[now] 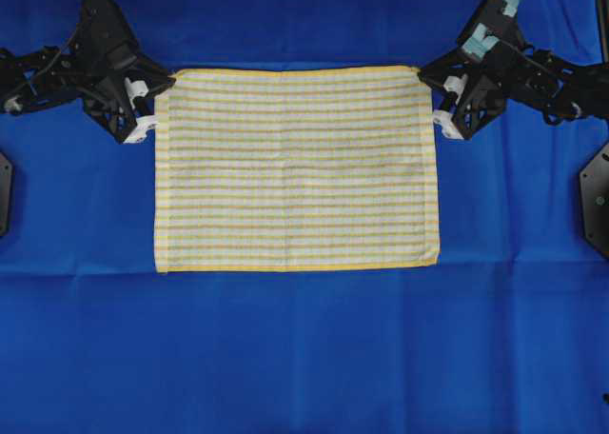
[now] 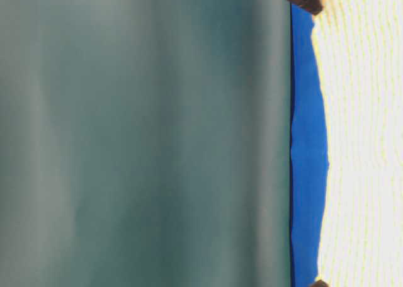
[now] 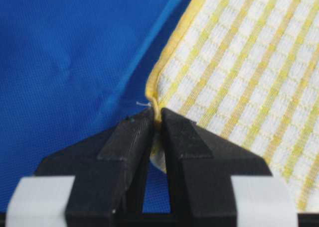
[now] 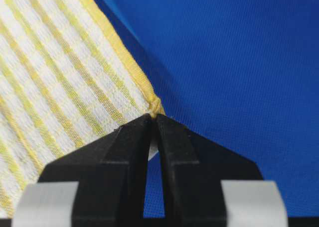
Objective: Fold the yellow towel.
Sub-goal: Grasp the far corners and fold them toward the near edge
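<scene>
The yellow towel [image 1: 295, 167] lies flat and spread out on the blue cloth, its long sides running left to right. My left gripper [image 1: 167, 78] is at its far left corner, and the left wrist view shows that gripper [image 3: 157, 115] shut on the yellow hem of the towel [image 3: 249, 77]. At the far right corner sits my right gripper [image 1: 424, 74]. Seen from the right wrist, this gripper [image 4: 152, 116] is pinched shut on the corner tip of the towel [image 4: 60, 87]. The table-level view catches the towel [image 2: 365, 142] only as a pale sheet at the right.
The blue cloth [image 1: 304, 358] covers the whole table. Black arm parts stand at the left edge [image 1: 4, 191] and at the right edge [image 1: 595, 201]. A blurred grey-green surface [image 2: 145, 142] fills most of the table-level view.
</scene>
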Tool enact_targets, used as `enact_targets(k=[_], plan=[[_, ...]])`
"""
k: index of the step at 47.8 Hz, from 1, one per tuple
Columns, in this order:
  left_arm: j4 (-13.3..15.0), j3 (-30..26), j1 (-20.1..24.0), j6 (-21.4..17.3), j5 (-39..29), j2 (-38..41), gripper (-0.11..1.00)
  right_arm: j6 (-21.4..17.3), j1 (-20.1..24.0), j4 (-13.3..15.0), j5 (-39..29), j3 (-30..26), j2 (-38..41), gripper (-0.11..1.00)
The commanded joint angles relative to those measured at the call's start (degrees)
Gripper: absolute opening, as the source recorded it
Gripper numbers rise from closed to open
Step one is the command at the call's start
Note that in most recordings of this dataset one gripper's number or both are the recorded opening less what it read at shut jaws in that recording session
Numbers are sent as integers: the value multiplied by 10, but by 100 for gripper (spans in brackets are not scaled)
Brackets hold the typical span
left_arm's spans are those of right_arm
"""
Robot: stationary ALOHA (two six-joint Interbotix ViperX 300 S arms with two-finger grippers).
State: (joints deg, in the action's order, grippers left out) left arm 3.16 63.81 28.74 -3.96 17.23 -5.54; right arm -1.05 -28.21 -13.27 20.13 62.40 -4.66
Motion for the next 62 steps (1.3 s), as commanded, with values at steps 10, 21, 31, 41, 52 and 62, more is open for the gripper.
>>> enact_targets(k=[10,21,31,41,52,62], plan=[[1,-8,-12,-1,-21,-69,5,-1,17,-11,-14,6,-54,5],[1,0,-50,6,-20,-77,5,-1,39,-23,-24,11,-60,5],[4,20,-150,17,-16,-89,5,-1,122,-51,-32,40,-85,5],[4,55,-243,88,11,-115,5,-2,216,-107,-34,62,-121,5],[4,76,-328,152,25,-139,5,-2,306,-147,-36,64,-131,5],[4,68,-384,171,47,-128,5,-2,358,-162,-41,63,-130,5]])
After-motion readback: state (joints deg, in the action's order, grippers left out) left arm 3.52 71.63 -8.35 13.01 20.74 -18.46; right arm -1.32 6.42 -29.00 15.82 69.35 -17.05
